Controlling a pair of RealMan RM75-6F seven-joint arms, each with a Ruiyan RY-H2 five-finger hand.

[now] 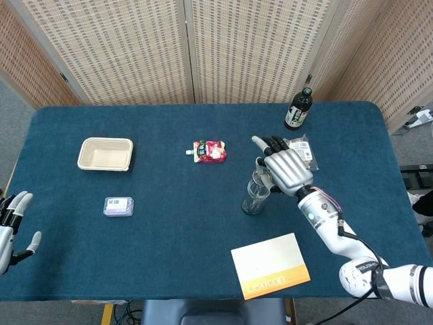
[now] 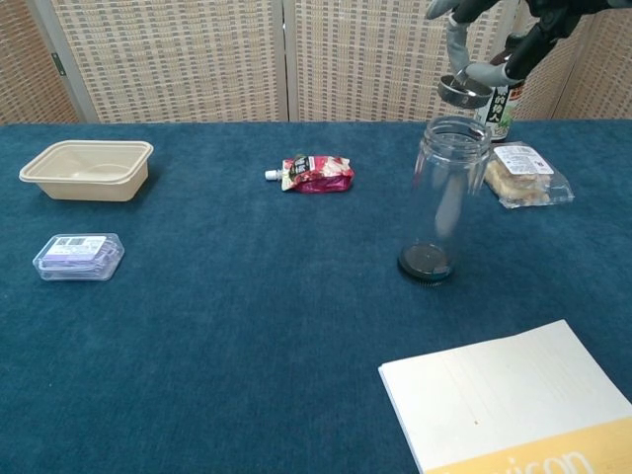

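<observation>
A clear plastic jar [image 2: 442,197] stands upright and open-topped near the table's middle right, also seen as the jar [image 1: 254,198] from the head. My right hand [image 1: 284,169] hovers just above its mouth and pinches a small metal lid [image 2: 464,90] between thumb and finger. In the chest view the right hand [image 2: 494,39] reaches down from the top edge, the lid a little above the jar's rim. My left hand [image 1: 10,227] hangs at the table's near left edge, fingers spread, holding nothing.
A beige tray [image 1: 105,154] and a small clear box [image 1: 118,206] lie at the left. A red pouch [image 1: 210,151] sits mid-table. A dark bottle [image 1: 298,109] and a wrapped snack [image 1: 301,150] are at the back right. A white and orange book [image 1: 270,265] lies near the front edge.
</observation>
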